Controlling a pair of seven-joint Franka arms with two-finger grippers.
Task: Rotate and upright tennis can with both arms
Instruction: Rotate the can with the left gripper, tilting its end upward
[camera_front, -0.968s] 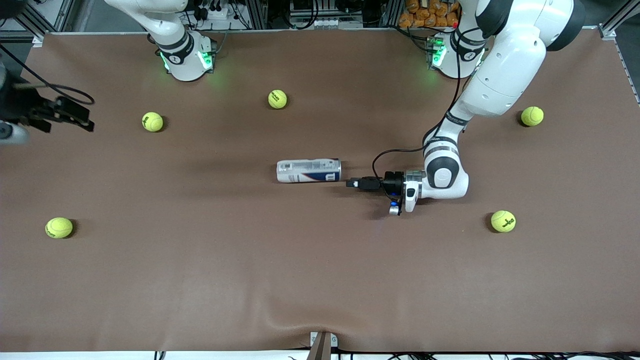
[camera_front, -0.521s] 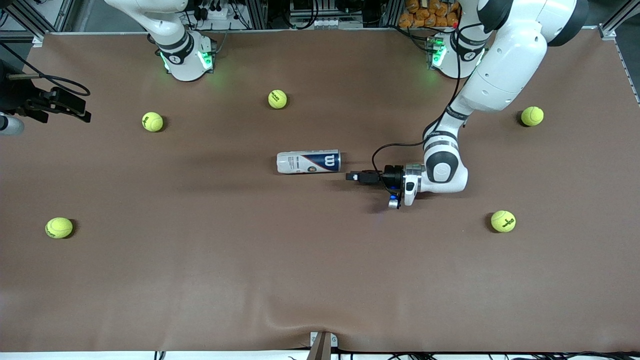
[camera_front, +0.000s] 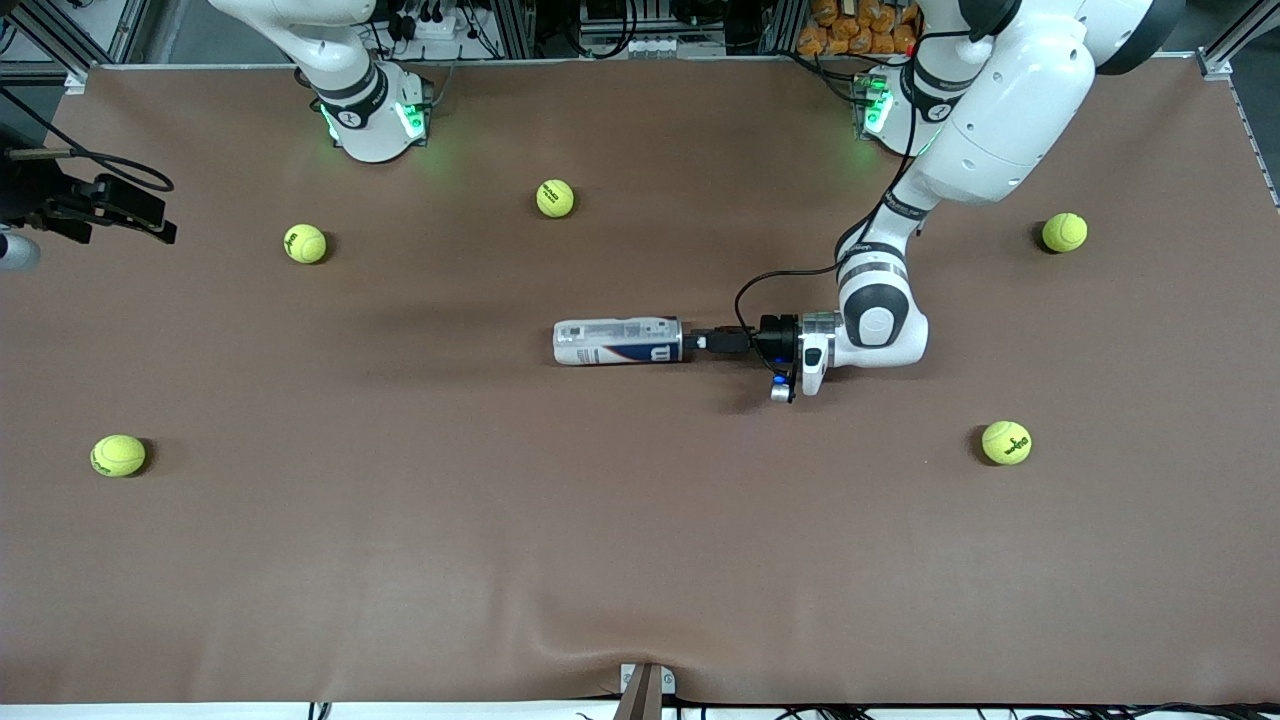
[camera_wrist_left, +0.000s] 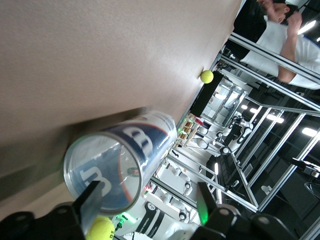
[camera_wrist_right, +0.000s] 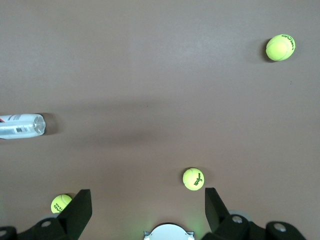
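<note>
Tennis can (camera_front: 617, 341) lying flat on its side near the middle of the brown table (camera_front: 600, 550), not upright yet; blue-and-white label with the white W showing on the end toward the left arm's end of the table; silver rim at that same end.

Left gripper (camera_front: 703, 341) low over the table, right at that rim end of the can, fingers pointing along it; in the left wrist view, fingers (camera_wrist_left: 86, 198) spread wide apart with the round end of the can (camera_wrist_left: 116, 167) between them (holding nothing, just framing it); touching or not, cannot tell.

Right gripper (camera_front: 150, 222) up in the air over the edge of the table at the right arm's end, well apart from the can; waiting; fingers (camera_wrist_right: 77, 209) wide open and holding nothing, seen in the right wrist view.

Yellow-green tennis balls scattered around: one (camera_front: 555, 198) farther from the front camera than the can; one (camera_front: 305, 243) near the right arm's base; one (camera_front: 118, 455) low toward the right arm's end; two (camera_front: 1064, 232) (camera_front: 1006, 442) toward the left arm's end.
</note>
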